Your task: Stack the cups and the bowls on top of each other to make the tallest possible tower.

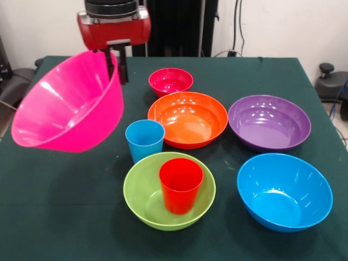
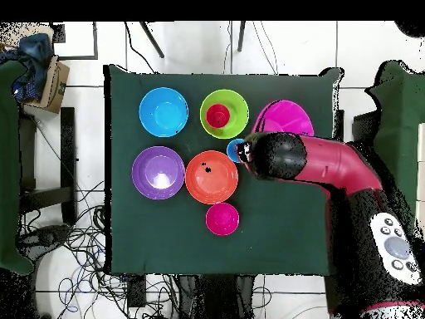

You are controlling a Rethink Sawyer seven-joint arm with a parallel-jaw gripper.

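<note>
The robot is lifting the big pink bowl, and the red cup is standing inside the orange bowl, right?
Not quite. The red cup stands inside the lime green bowl, not the orange bowl, which is empty. The front view shows it. The gripper does hold the big pink bowl tilted above the table.

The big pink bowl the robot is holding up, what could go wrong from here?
1. The hot pink bowl hangs tilted, held by the gripper at one point on its rim only, so it may swing or slip.
2. It hangs close to the light blue cup; lowering it could knock the cup over.
3. The red cup stands upright in the lime green bowl and could topple if bumped.
</note>
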